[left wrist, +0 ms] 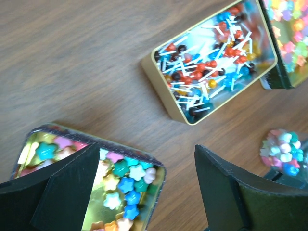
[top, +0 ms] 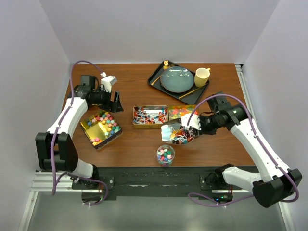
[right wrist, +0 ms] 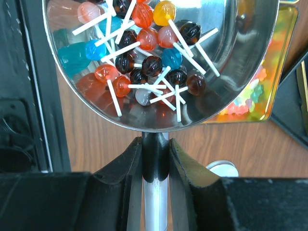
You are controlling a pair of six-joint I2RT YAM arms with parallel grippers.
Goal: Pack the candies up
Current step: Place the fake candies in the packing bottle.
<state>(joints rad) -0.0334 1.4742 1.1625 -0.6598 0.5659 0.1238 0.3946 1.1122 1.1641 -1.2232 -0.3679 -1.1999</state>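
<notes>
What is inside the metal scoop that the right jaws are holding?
Small round lollipops with white sticks: red, orange, blue, yellow and dark brown. The floor of the scoop beneath the pile is partly bare.

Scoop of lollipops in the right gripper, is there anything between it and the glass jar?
Nothing visible. In the top view the scoop, clamped by the right gripper, hangs just beyond and right of the jar, with only bare table between them. The jar's mouth looks open, with candies already inside.

Scoop (right wrist: pixel 226 57) cut by top edge, gummy tin (right wrist: pixel 281 45) blurred behind it, star-candy tin (left wrist: pixel 126 151) partly behind left pincer (left wrist: pixel 147 149)
</notes>
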